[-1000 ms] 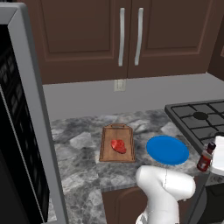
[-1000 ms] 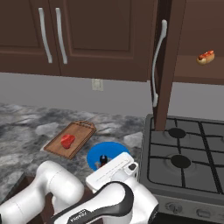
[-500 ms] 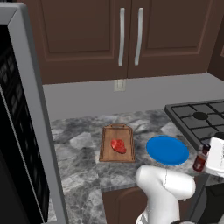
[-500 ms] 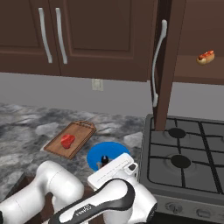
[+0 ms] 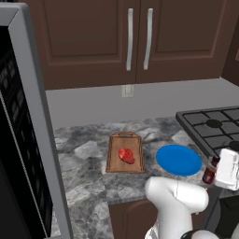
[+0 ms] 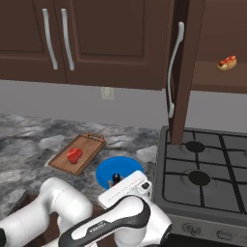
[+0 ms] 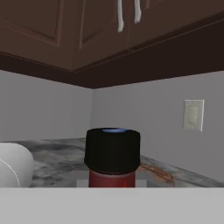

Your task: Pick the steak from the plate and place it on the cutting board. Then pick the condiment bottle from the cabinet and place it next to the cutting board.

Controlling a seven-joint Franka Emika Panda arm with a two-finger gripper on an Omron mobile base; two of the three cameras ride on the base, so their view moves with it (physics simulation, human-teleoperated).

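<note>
The claw [image 5: 215, 173] grasps the condiment bottle [image 5: 209, 172] low over the counter's [image 5: 88, 154] front edge, just beside the blue plate [image 5: 179, 159], while the steak [image 5: 126, 155] lies on the cutting board [image 5: 124, 153] further along, beneath the cabinet [image 5: 140, 37].

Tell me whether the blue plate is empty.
Empty: the plate shows bare blue, and the steak lies on the cutting board.

A grey wall [image 5: 140, 100] with an outlet [image 5: 127, 90] backs the marbled grey counter [image 5: 88, 154] beside a black stove [image 6: 207, 169].
</note>
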